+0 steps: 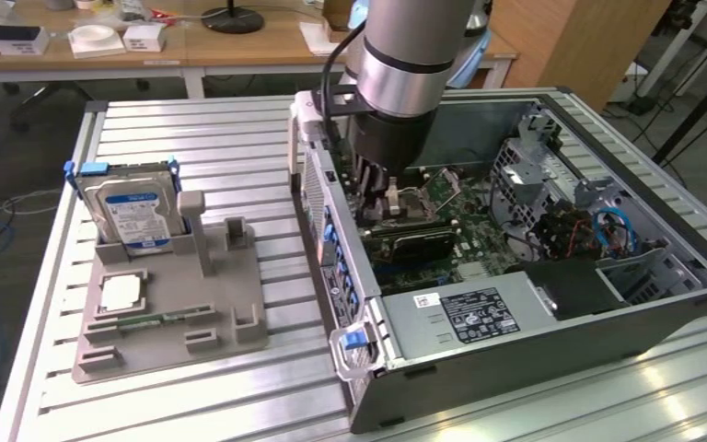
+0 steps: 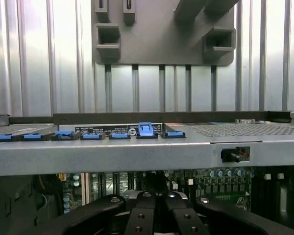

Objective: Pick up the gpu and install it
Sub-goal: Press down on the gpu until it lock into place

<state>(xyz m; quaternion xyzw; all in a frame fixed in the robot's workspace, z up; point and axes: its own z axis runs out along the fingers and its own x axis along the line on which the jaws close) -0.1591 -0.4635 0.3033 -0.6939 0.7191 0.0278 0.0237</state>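
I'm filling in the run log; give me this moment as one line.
gripper: shut, lowered inside computer case above motherboard | gpu: hold not discernible | hard drive: upright in gray holder

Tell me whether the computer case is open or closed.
Open: the computer case lies on its side, side panel off, motherboard exposed, the hand reaching inside.

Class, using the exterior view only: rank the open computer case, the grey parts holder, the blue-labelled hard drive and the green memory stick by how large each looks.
1. Computer case, largest.
2. Grey parts holder.
3. Hard drive, standing in the holder.
4. Memory stick, smallest, a thin strip lying on the holder.
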